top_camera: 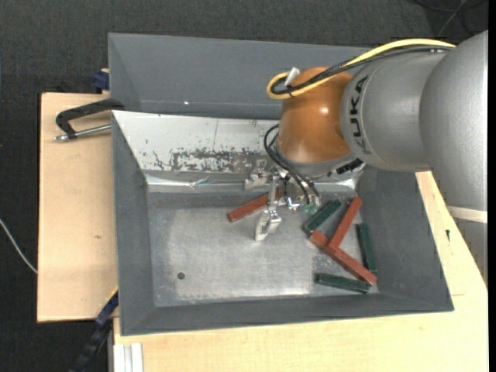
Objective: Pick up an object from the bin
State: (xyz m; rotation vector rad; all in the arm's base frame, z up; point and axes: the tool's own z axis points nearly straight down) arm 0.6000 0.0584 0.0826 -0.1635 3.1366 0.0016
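Note:
My gripper hangs low over the middle of the bin floor, under the arm's orange cover. A short red stick lies slanted just to its left, its right end reaching under the gripper's metal parts. Whether the stick is gripped I cannot see. A dark green stick lies close on the gripper's right, pointing up to the right.
Right of the gripper lies a loose group of sticks: two red ones forming an angle, a green one beside them and another green one near the front wall. The arm covers the bin's back right.

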